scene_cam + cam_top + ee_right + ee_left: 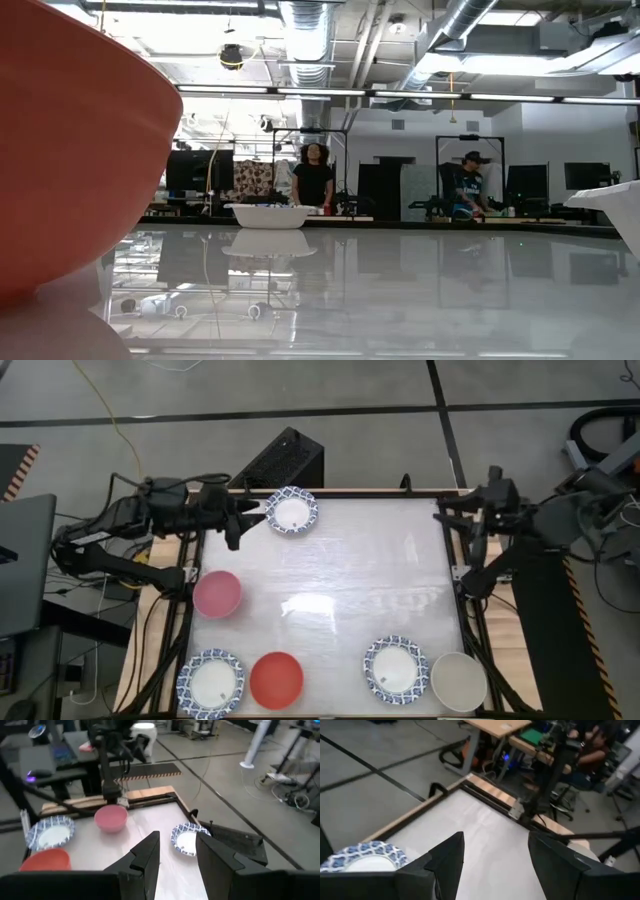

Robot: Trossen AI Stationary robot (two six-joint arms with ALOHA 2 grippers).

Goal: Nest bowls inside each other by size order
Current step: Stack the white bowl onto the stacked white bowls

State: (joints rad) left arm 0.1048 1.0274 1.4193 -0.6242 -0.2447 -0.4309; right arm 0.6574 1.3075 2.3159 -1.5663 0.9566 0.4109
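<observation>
Six rigid, probably slippery and chip-prone bowls lie scattered apart on the counter (pixel 330 570), the far blue-rimmed bowl (pixel 292 512) just beside the open, empty left tool (pixel 240 520)—best pinched at the rim—while the right tool (pixel 448 518) waits part-open, empty.

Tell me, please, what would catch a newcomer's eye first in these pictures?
Probably the red bowl at the table's near edge, which fills the low view's left side, and the pink bowl by the left edge. Blue-and-white bowls sit apart: one at the far edge beside the open, empty left gripper, two along the near edge. The right gripper, open and empty, waits at the far right corner.
</observation>
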